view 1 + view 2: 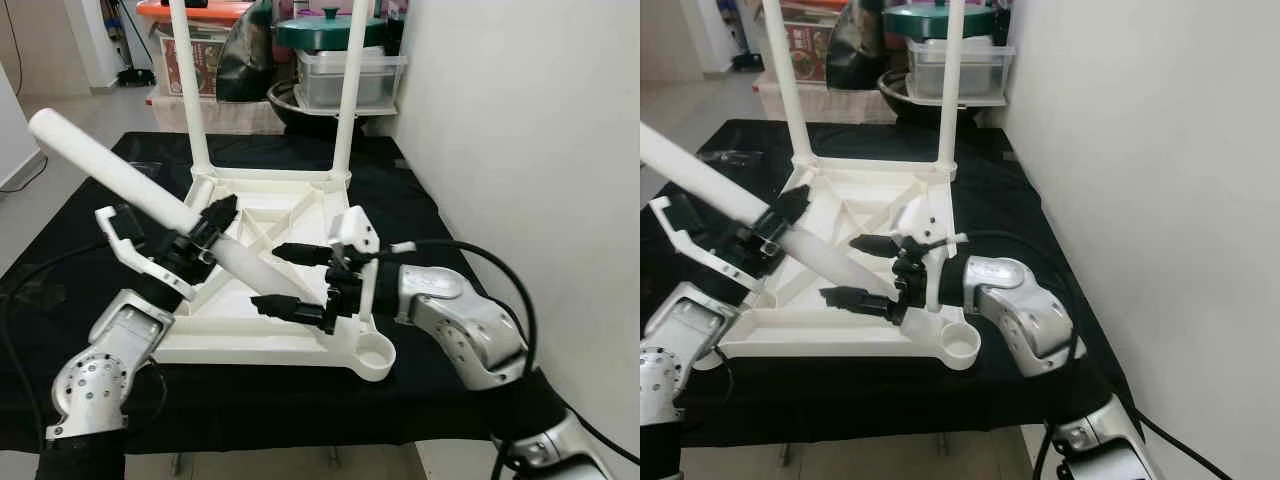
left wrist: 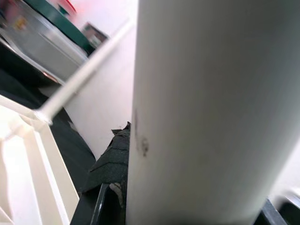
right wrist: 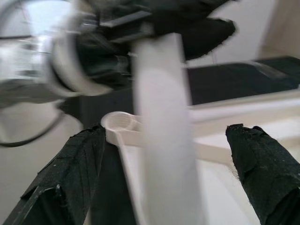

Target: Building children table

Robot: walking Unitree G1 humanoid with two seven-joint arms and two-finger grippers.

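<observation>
Your left gripper sits at 9 o'clock of the upturned tabletop, its jaws clamped round a loose white leg. The leg slants from high at 10 o'clock down across the tabletop toward 5 o'clock, its lower end resting between the fingers of your right gripper. Your left arm rises from 7 o'clock, elbow bent, wrist tipped up and inward.

Your right arm comes in from 4 o'clock, forearm level, wrist pointing toward 9 o'clock. Its jaws stand wide, one finger above the leg and the other below, both apart from it.

The tabletop lies underside up on the black-covered surface. Two legs already stand upright in the far corners at 12 o'clock. A round empty socket shows at the near corner at 5 o'clock, just below your right wrist.

Behind the surface at 12 o'clock stand storage boxes and a green lid. A white wall runs along 3 o'clock.
</observation>
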